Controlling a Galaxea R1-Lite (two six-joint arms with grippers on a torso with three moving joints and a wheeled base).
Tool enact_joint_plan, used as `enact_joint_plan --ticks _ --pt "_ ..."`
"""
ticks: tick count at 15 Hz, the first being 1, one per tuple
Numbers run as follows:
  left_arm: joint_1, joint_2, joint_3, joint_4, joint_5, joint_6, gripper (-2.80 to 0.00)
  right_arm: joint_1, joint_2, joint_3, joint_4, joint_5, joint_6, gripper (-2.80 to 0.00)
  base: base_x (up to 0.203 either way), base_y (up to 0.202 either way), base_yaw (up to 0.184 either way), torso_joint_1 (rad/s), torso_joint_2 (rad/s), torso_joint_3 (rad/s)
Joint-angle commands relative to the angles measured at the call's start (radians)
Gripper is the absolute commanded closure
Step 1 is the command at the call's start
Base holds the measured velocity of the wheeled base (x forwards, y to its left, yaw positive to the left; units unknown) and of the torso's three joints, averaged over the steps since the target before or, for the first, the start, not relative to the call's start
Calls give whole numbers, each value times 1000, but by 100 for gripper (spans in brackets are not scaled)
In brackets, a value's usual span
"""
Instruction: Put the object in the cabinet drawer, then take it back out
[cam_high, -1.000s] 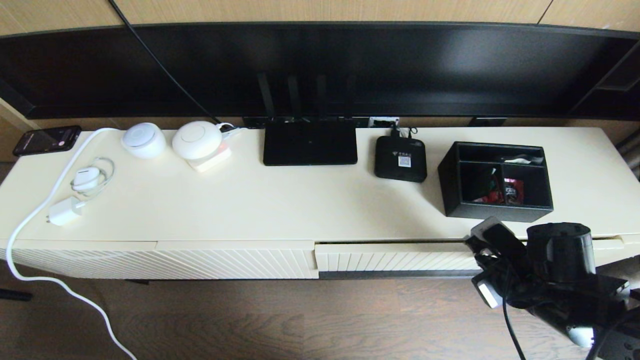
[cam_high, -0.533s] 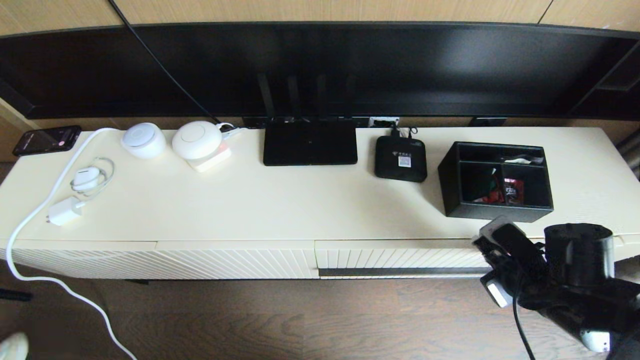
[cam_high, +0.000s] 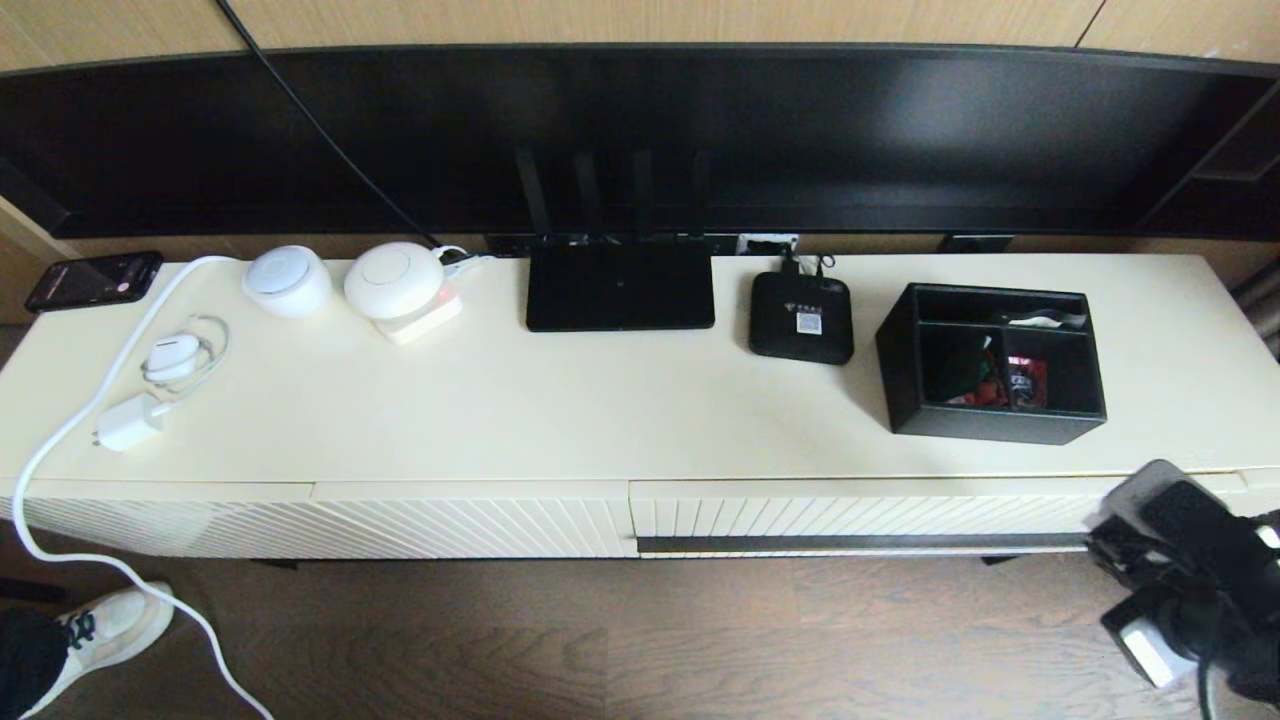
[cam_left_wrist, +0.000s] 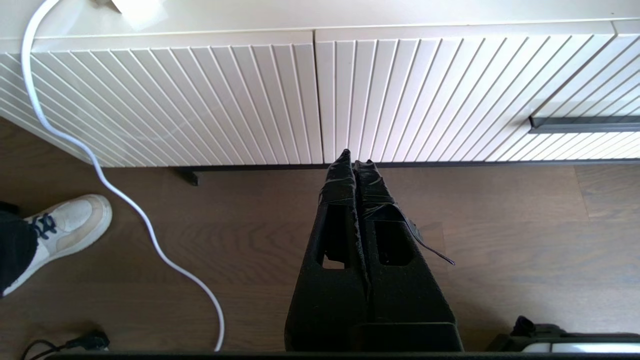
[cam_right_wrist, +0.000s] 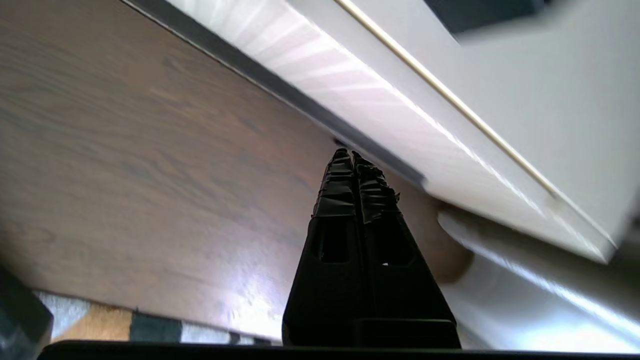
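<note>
The cabinet drawer (cam_high: 850, 515) is now pushed flush; the right gripper (cam_right_wrist: 351, 155), fingers pressed together and empty, has swung off right; the organizer box (cam_high: 992, 362) sits on top, so the task looks finished; left gripper (cam_left_wrist: 356, 162) closed, idle

black tapered fingers (cam_left_wrist: 356, 165) w/ wrinkled tape wrap, loose thread, black cable

A long cream counter (cam_high: 560, 410) spans the room on a low cabinet whose left cream front panel with diagonal ribs (cam_high: 330, 525) faces a dark brown wood-grain plank floor (cam_high: 600, 640); behind it a wide black television screen (cam_high: 640, 130) stands before a light tan wood-panelled wall (cam_high: 640, 20); soft daylight glances off the counter; a white sneaker (cam_high: 105, 630) rests on the floor at the far left.
</note>
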Motion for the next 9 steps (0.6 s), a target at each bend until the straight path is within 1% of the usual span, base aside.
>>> enact_joint_plan --ticks 1,3,6,9 --pt "0 2 0 0 0 0 0 -39 -220 2 117 0 0 0 0 0 0 0 0 0" --pt "0 2 0 0 0 0 0 -83 -403 7 235 1 36 0 0 0 0 0 0 0" --pt "0 2 0 0 0 0 0 -164 -671 55 377 2 172 0 0 0 0 0 0 0" --pt "0 2 0 0 0 0 0 -206 -904 113 527 4 258 0 0 0 0 0 0 0"
